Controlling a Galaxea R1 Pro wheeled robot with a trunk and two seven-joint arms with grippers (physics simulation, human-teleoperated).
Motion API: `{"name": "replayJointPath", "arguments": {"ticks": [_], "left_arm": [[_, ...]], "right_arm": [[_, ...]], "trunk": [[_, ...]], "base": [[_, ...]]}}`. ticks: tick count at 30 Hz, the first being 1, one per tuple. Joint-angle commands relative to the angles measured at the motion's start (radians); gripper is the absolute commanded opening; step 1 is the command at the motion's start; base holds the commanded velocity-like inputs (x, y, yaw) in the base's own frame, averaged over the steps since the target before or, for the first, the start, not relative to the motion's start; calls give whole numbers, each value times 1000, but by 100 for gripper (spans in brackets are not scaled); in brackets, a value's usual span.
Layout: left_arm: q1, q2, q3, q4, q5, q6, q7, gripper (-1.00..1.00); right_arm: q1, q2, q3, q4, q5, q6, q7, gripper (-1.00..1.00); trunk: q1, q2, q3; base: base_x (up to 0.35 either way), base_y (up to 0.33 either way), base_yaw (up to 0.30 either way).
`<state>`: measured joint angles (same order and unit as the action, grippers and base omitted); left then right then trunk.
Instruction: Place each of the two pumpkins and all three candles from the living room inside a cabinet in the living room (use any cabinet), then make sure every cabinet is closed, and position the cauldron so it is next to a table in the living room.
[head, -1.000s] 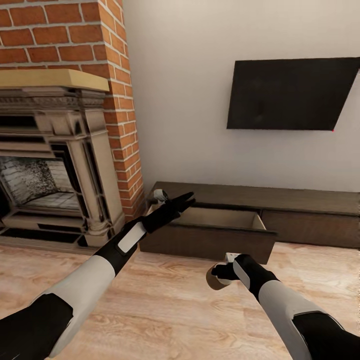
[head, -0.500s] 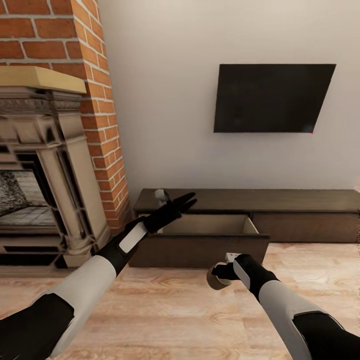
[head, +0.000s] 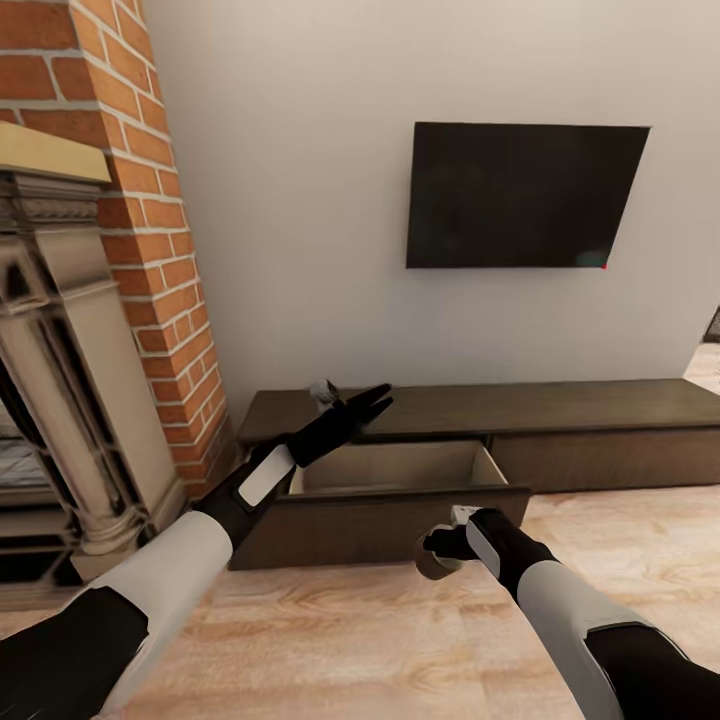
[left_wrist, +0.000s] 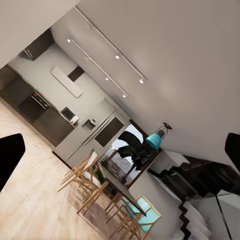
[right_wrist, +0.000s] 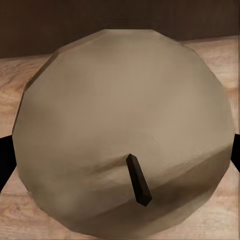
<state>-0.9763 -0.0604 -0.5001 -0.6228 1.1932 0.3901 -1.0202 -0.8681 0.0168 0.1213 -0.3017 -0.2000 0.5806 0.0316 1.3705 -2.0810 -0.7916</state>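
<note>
The cabinet (head: 570, 402), a long low dark-brown unit, runs along the wall ahead of me. Its left drawer (head: 385, 522) is pulled out, and the pale beige inside looks empty. My right gripper (head: 433, 549) hovers over the floor just in front of that drawer, shut on a squat grey-beige candle (head: 430, 567). In the right wrist view the candle (right_wrist: 125, 140) shows its top with the dark wick (right_wrist: 138, 180), and black fingertips (right_wrist: 4, 160) sit at both sides. My left gripper (head: 368, 402) is open above the drawer's left end, holding nothing.
A brick chimney (head: 150, 250) and stone fireplace surround (head: 60, 380) stand left of the cabinet. A dark TV (head: 520, 195) hangs on the wall above it. Pale wood floor (head: 350, 640) lies in front. The left wrist view looks at a distant dining table with chairs (left_wrist: 107, 185).
The whole view has swung right and closer to the cabinet, so the fireplace slid out leftward. Both arms keep the same pose, and the candle stays in the right gripper.
</note>
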Motion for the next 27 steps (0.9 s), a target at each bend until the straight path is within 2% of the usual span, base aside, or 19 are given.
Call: {"name": "replayJointPath", "arguments": {"ticks": [1,6,10,12,14,17,18,20,23,26,27], "left_arm": [[0,0,0,0,0,0,0,100],[-1,0,0,0,0,0,0,100],[-1,3,0,1,0,-1,0,100],[-1,4,0,2,0,-1,0,100],[-1,5,0,2,-1,-1,2,100],[-1,6,0,3,0,-2,8,100],[-1,9,0,3,0,-2,22,100],[-1,12,0,1,-1,-2,69,100],[-1,9,-1,-8,-4,0,142,100],[-1,7,-2,-12,-4,1,149,100],[-2,8,-3,-13,-4,2,150,100]], "right_arm": [[0,0,0,-1,-3,0,-1,-100],[0,-6,0,-18,0,6,15,-100],[0,-50,0,-31,0,15,125,-100],[0,-63,-2,-37,-1,33,136,-100],[0,-100,-3,-84,-5,112,147,-100],[0,-153,-2,-163,-36,191,198,-100],[0,-200,-1,-201,-58,258,242,-100],[0,-250,0,-261,-84,350,302,-100],[0,-290,0,-332,-97,390,336,-100],[0,-297,0,-340,-96,392,363,-100],[0,-299,0,-345,-96,393,394,-100]], "trunk": [[0,0,0],[0,0,0],[0,0,0],[0,0,0],[0,0,0],[0,0,0],[0,0,0],[0,0,0],[0,0,0],[0,0,0],[0,0,0]], "base": [[329,0,-18],[319,0,-5],[65,0,0],[9,0,0],[2,0,0],[0,0,0],[0,0,0],[0,0,0],[0,0,0],[0,0,0],[0,0,0]]}}
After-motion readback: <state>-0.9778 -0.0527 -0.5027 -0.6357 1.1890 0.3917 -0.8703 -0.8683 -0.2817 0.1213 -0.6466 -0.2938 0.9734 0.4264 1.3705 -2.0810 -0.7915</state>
